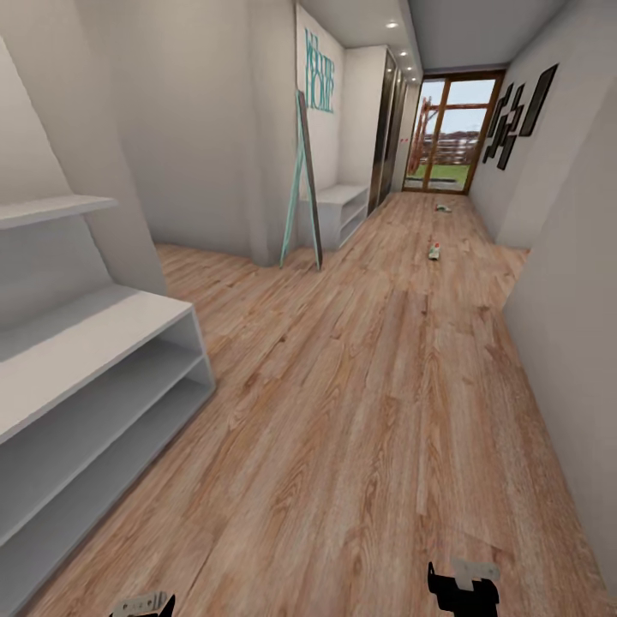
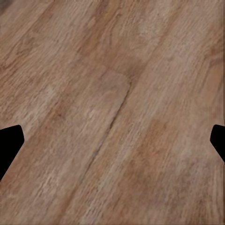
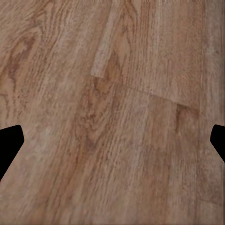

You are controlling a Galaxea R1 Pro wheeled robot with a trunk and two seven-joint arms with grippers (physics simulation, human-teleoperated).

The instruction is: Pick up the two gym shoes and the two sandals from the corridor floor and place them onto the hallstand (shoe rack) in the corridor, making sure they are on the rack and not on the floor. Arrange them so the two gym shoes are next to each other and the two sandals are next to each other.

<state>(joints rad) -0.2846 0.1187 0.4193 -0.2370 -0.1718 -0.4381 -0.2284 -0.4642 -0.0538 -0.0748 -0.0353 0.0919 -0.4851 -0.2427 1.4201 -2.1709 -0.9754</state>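
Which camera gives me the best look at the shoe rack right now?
The head view: the hallstand stands at the left, both open shelves visible from the side. Both wrist views look down at the corridor floor between open fingertips, so they tell nothing about the rack.

We see even, bright light; daylight enters at the far glass door (image 1: 446, 133), ceiling spots (image 1: 396, 38) glow. Shadows faint. Wrist views soft, floor (image 2: 112, 93) grain blurred.

White walls (image 1: 197, 128) flank the corridor; glass door (image 1: 446, 137) glows upper right, dark frames (image 1: 514, 116) hang beside it, mirror (image 1: 300, 184) leans centre-left.
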